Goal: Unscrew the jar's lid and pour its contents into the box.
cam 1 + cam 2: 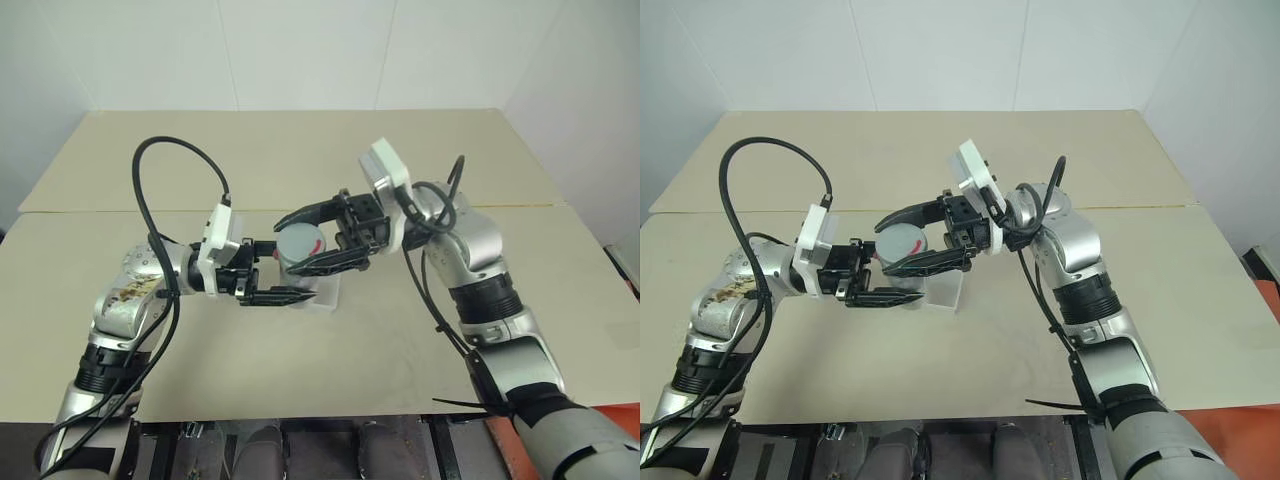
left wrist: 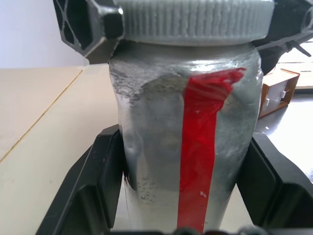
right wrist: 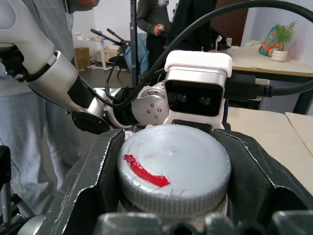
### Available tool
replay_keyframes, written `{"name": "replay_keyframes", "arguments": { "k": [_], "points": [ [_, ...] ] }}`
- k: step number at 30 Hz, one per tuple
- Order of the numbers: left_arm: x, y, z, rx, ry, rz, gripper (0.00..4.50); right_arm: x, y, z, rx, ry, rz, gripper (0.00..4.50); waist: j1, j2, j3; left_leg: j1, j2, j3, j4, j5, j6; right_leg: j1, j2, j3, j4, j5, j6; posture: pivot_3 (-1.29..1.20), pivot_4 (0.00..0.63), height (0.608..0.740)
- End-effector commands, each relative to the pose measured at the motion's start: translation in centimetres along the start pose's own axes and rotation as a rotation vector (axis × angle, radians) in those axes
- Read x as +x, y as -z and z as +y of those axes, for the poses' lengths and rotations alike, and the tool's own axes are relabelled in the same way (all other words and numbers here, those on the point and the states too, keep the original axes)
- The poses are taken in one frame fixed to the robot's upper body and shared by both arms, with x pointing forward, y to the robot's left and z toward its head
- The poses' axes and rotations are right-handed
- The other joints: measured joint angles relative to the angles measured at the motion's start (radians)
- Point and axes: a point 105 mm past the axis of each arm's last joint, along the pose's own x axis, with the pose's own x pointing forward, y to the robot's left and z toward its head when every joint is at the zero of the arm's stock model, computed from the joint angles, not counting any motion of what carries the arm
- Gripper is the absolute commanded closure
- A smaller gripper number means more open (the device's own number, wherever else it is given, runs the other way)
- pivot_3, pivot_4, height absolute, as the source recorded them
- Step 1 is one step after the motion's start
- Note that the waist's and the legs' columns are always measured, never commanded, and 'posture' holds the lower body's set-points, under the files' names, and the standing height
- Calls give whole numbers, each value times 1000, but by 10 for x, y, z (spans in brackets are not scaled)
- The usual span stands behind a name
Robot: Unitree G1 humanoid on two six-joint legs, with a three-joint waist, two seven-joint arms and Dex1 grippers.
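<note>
The silvery jar (image 2: 146, 161) with a red stripe is held level above the table, and my left gripper (image 1: 284, 272) is shut on its body. Its grey ribbed lid (image 3: 173, 166), marked with a red streak, sits on the jar's mouth. My right gripper (image 1: 288, 245) faces the left one, its black fingers (image 3: 95, 171) lying against the lid's rim on both sides. The translucent-white box (image 1: 327, 294) rests on the table directly under the jar. The contents are hidden inside the jar.
The beige table (image 1: 420, 330) has a seam across its middle and free room all around the box. In the right wrist view, people (image 3: 156, 24) stand beyond the table. A brown open crate (image 2: 276, 90) sits off to one side.
</note>
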Motion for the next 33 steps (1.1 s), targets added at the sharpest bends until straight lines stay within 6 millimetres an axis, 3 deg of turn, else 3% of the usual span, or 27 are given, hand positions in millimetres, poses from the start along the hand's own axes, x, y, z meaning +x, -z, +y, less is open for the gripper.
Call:
{"name": "replay_keyframes", "arguments": {
  "k": [1, 3, 9, 13, 16, 20, 26, 33],
  "points": [
    [-2, -12, 0, 54, -9, -28, 1600, -1, -3, -4, -28, 30, 18, 580, 0, 0, 0, 0, 0, 0, 0, 0, 0, 0, 0, 0, 0, 0, 0, 0, 150, 740],
    [-3, -6, 3, 50, -40, -15, 1600, -3, -3, -8, -37, 70, 27, 7, 0, 0, 0, 0, 0, 0, 0, 0, 0, 0, 0, 0, 0, 0, 0, 0, 150, 740],
    [-10, -1, 13, 24, -134, -21, 1600, -18, -7, -22, -62, 242, 40, 7, 0, 0, 0, 0, 0, 0, 0, 0, 0, 0, 0, 0, 1, 0, 0, 0, 150, 740],
    [-18, 7, 23, 5, -216, -20, 1600, -29, -6, -18, -87, 303, 77, 7, 4, 0, 0, 0, 0, 0, 0, 0, 0, 0, -1, 0, 0, 0, 0, 0, 150, 740],
    [-22, 11, 37, 8, -314, -28, 1600, -30, -2, -12, -98, 329, 109, 7, 8, 0, 0, -1, 0, 0, 0, 0, 0, 0, -1, 0, 0, 0, 0, 0, 150, 740],
    [-21, 17, 59, 36, -459, -25, 1600, -33, 1, -20, -102, 481, 129, 7, 9, 0, 0, 0, 0, 0, 0, 0, 0, 0, -1, 0, 0, 0, 0, 0, 150, 740],
    [-13, 24, 82, 65, -629, -21, 1600, -27, -2, -42, -119, 739, 165, 7, 10, 0, 0, -1, 0, 0, 0, 0, 0, -1, -1, 0, 1, 0, 0, 0, 150, 740],
    [-10, 26, 88, 75, -680, -24, 1600, -11, -2, -52, -86, 885, 167, 7, 11, 0, 0, -1, -1, 0, 0, 0, 0, -2, -1, 0, 1, 0, 0, 0, 150, 740]
  ]
}}
